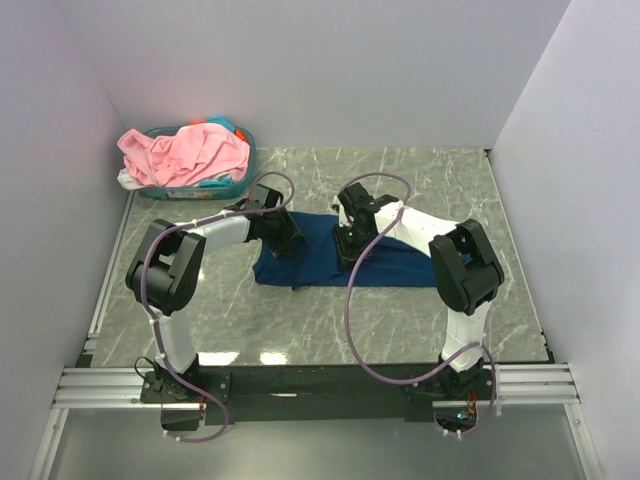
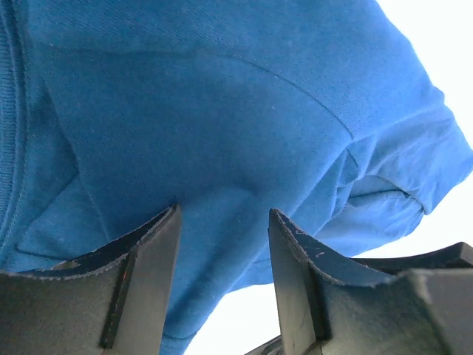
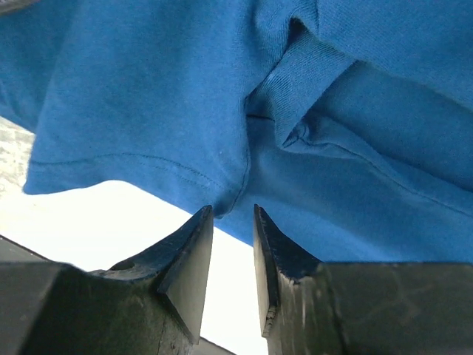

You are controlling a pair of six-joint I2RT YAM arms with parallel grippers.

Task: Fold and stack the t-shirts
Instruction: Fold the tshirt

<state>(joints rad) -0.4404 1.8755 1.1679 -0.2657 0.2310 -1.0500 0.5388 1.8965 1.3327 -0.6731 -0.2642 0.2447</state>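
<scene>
A dark blue t-shirt (image 1: 310, 262) lies partly folded in the middle of the marble table. Both grippers are down on it: my left gripper (image 1: 285, 240) at its left part, my right gripper (image 1: 350, 248) near its middle. In the left wrist view the blue cloth (image 2: 222, 111) fills the frame and a fold of it reaches between the spread jaws of the left gripper (image 2: 225, 209), not pinched. In the right wrist view the right gripper (image 3: 233, 208) has a narrow gap, and the shirt's stitched hem (image 3: 148, 159) sits right at the tips. A pink t-shirt (image 1: 190, 152) is heaped in the basket.
The teal plastic basket (image 1: 215, 187) stands at the back left corner of the table, with some pale cloth (image 1: 130, 180) under the pink shirt. White walls close in the table on three sides. Bare marble (image 1: 450, 190) shows around the blue shirt.
</scene>
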